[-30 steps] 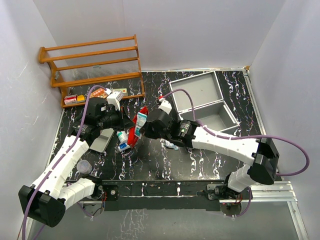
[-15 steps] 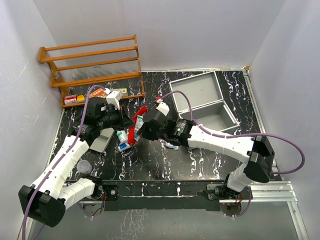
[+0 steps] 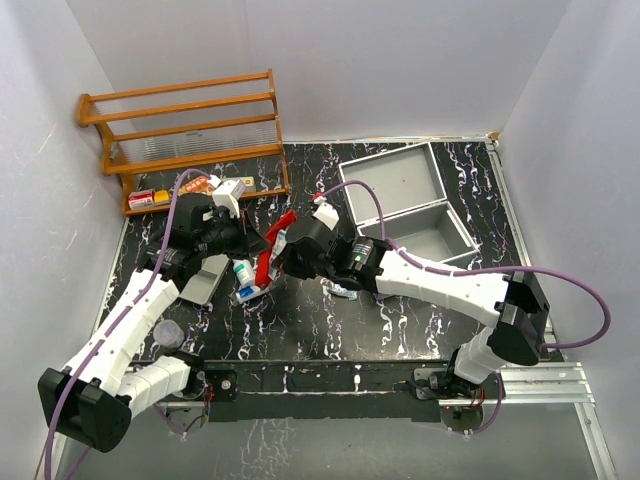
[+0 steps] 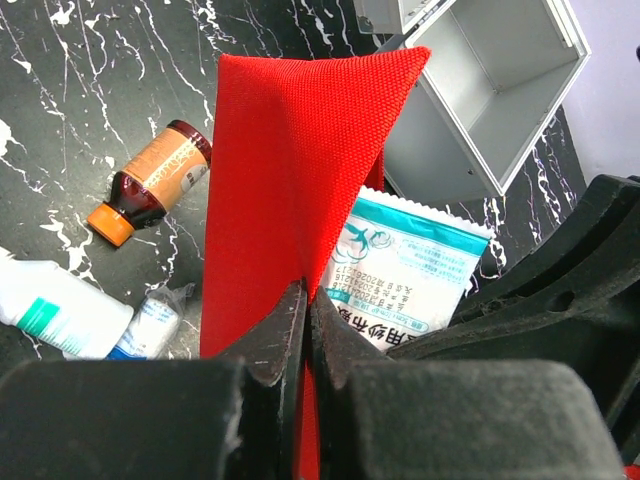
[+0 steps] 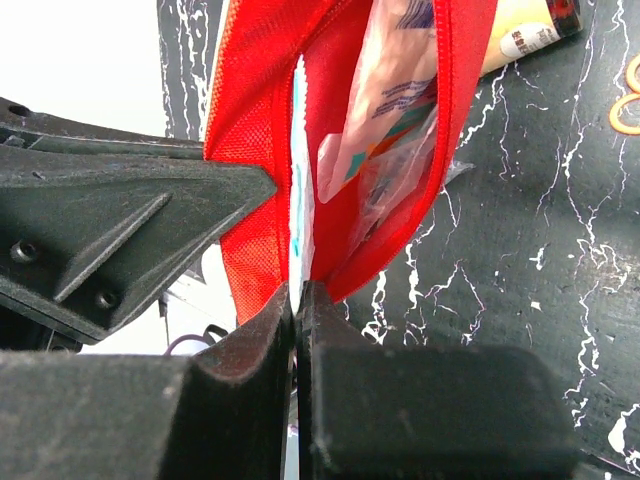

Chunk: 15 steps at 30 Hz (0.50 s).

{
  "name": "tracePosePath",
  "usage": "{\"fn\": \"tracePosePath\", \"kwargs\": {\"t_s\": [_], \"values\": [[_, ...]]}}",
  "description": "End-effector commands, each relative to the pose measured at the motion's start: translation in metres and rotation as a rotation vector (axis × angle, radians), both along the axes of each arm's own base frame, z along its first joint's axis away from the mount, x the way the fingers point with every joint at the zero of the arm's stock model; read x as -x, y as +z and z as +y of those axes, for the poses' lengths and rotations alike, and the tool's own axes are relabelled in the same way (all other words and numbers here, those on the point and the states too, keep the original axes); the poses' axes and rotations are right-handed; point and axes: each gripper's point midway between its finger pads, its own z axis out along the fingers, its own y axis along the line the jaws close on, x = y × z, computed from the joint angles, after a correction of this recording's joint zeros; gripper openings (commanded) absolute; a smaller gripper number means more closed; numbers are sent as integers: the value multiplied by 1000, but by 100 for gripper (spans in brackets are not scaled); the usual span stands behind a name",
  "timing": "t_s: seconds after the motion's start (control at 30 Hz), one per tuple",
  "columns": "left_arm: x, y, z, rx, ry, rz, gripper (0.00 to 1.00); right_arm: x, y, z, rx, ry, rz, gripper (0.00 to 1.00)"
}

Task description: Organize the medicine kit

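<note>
Pouch (image 4: 280, 170) of red cloth seemingly holds a packet (image 4: 400, 270); medicine kit (image 3: 425, 238) open.

So a red woven fabric pouch (image 4: 285, 170) fills my view, white-and-teal printed sachet (image 4: 405, 265) tucked beside it. Amber bottle with orange cap (image 4: 150, 183) lies on the black marbled tabletop (image 4: 60, 120).

Mid-table blocked: left gripper (image 4: 305, 300) clamped on red pouch (image 3: 265, 265) & right gripper on white-and-teal sachet. Bottles (image 3: 243, 272) crowd its L side; wooden rack (image 3: 190, 130) walls rear L. Free: bare table (image 3: 330, 325) front-centre; medicine kit (image 3: 395, 185) open-topped, rear R.
</note>
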Motion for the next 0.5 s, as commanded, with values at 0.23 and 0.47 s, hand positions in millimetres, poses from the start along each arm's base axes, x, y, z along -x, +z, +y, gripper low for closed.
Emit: {"fn": "tracePosePath", "kwargs": {"t_s": [0.23,0.47], "values": [[5,25,-12,73,-67,-54,0,-17,28,30,-50,14,-80,0],[8,25,-11,76,-61,-54,0,-26,18,24,-12,-43,-87,0]]}}
